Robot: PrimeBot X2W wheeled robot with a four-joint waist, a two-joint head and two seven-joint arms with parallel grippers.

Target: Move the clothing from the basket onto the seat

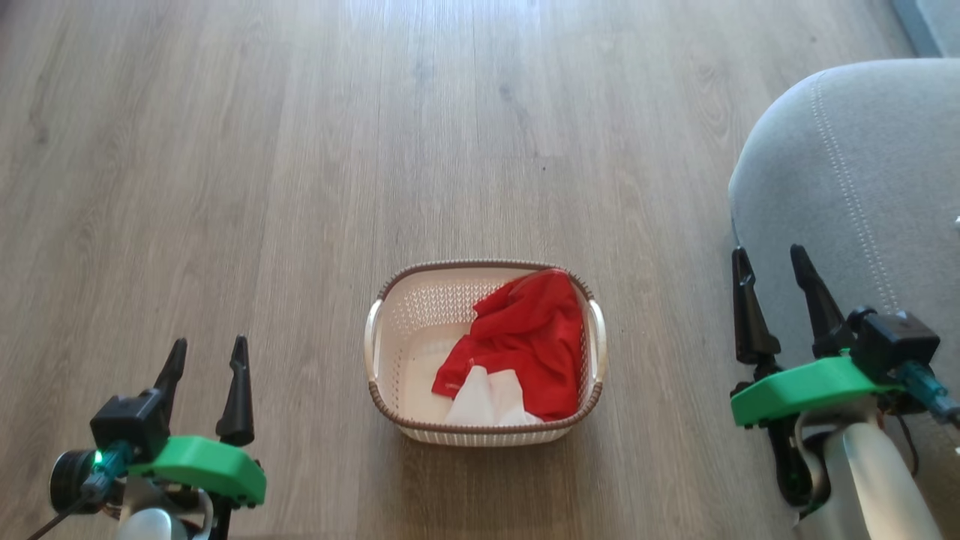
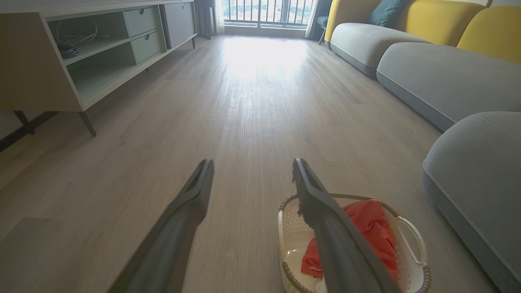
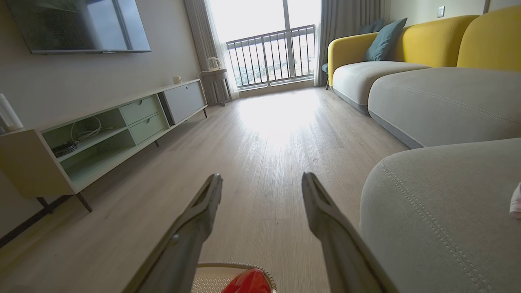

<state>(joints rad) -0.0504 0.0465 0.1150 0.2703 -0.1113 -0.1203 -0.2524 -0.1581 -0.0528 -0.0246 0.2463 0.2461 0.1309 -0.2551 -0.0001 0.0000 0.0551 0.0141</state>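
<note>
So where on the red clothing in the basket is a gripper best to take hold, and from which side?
Probably the bunched red folds in the middle of the clothing, from straight above: it lies crumpled low against the right wall of the basket, so the walls block any sideways approach. The open right gripper is nearer.

Bare floor (image 1: 300,187) rings the basket (image 1: 390,360); seat (image 1: 847,187) bounds its right.

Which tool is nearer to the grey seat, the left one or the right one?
Right. The right tool is open beside the rounded corner of the seat. The left tool, also open, is far off, on the other side of the basket.
</note>
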